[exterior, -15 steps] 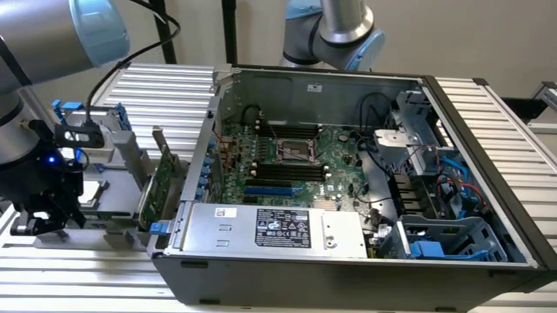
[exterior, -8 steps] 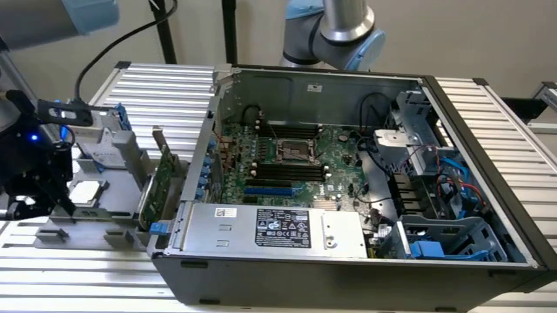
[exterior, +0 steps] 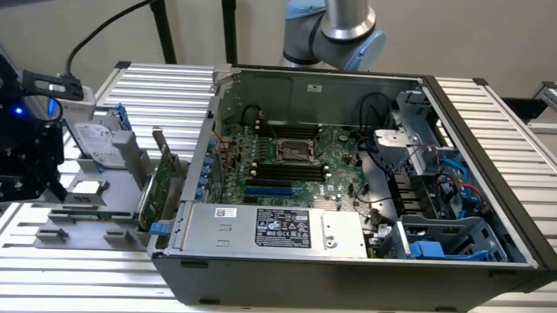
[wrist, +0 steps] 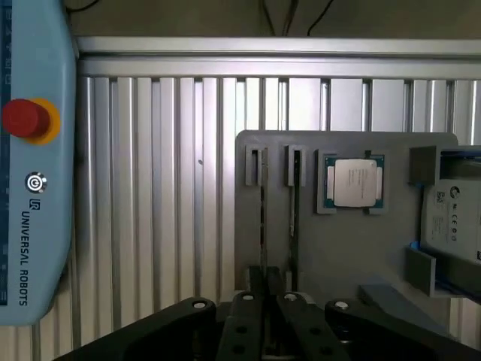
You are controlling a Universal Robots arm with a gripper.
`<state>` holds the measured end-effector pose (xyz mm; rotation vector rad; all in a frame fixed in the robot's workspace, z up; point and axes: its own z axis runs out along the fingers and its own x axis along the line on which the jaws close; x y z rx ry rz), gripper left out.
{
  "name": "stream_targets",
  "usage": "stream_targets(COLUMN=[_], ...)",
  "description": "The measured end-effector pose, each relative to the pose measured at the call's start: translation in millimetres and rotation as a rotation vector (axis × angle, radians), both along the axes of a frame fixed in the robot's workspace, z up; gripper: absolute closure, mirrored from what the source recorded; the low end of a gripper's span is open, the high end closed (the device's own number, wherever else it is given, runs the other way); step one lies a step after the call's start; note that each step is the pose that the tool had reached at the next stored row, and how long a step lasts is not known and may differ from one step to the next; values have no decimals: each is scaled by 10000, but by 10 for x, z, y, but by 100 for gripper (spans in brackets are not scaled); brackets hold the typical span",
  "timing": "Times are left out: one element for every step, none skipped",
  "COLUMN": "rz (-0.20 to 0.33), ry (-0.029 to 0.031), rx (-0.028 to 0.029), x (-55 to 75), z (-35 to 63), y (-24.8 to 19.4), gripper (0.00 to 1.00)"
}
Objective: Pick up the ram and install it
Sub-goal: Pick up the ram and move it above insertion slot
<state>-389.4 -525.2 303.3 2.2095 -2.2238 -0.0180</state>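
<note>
- The exterior view looks down at a slant from high up at the open computer case point(exterior: 348, 280) on the ribbed tabletop point(exterior: 165, 85). It stands a fair way back, so the whole case fits in.
- The grey tray point(exterior: 83, 218) sits at the exterior view's left.
- The wrist view looks straight down at the grey tray point(wrist: 346, 256) from close by, with the gripper point(wrist: 265, 277) poking into the picture.
- Both views share the tray, the silver chip point(exterior: 87, 189) on it and the tabletop.
- The dark shape point(exterior: 26, 163) at the exterior view's left edge may be where the wrist camera sits, but it is hard to tell.
</note>
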Motion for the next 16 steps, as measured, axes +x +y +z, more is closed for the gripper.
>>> stream_targets(rz=[0, 0, 0, 0, 0, 0, 0, 0, 0, -1, 0, 0, 0, 0, -1, -1], ry=[0, -1, 0, 0, -1, -1, -1, 0, -2, -2, -1, 0, 0, -1, -1, 0], rx=[1, 1, 0, -1, 1, 2, 1, 0, 2, 2, 1, 0, 1, 1, 1, 1], x=[17, 39, 66, 91, 119, 149, 181, 212, 246, 279, 312, 347, 381, 418, 451, 486], z=[44, 87, 132, 172, 214, 256, 302, 344, 385, 423, 458, 493, 526, 560, 590, 621], y=[2, 5, 6, 8, 11, 13, 15, 17, 19, 21, 23, 26, 29, 33, 36, 40], gripper=[100, 100, 100, 100, 100, 100, 100, 100, 100, 100, 100, 100, 100, 100, 100, 100])
